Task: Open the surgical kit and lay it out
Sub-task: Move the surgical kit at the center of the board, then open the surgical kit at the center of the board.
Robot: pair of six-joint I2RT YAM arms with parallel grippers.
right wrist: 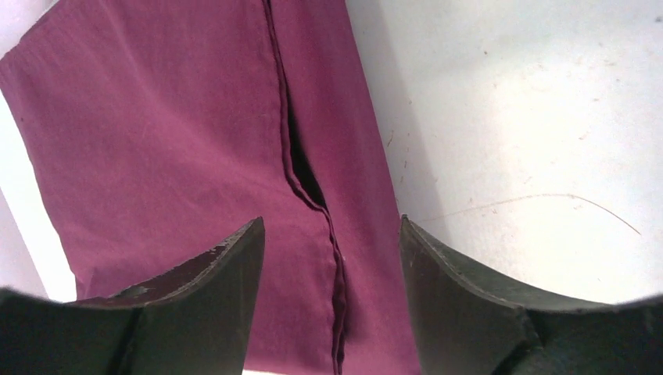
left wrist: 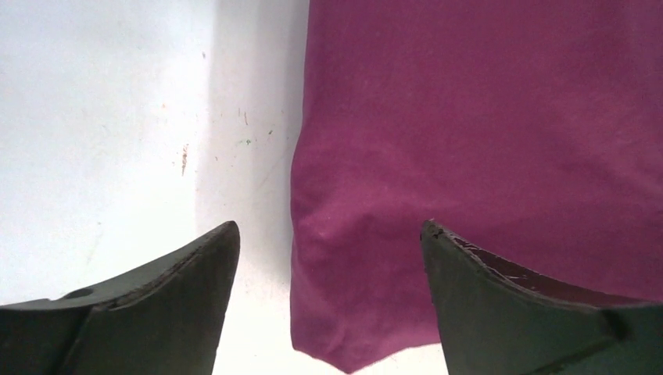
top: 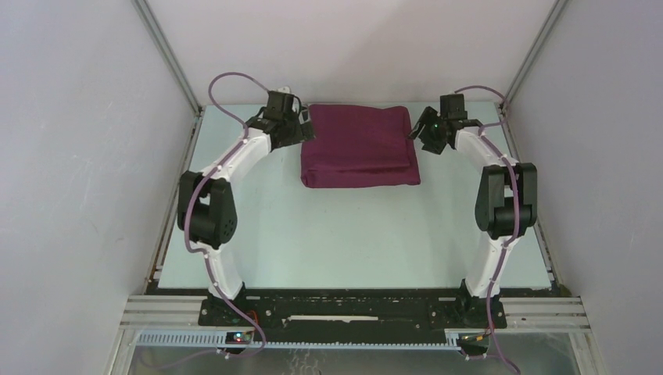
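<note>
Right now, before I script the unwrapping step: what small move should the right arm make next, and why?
Probably lower the right gripper and close on the fold edge of the cloth wrap. Its jaws stand open astride that overlapping edge, the wrap lies fully folded, and nothing is held yet.
</note>
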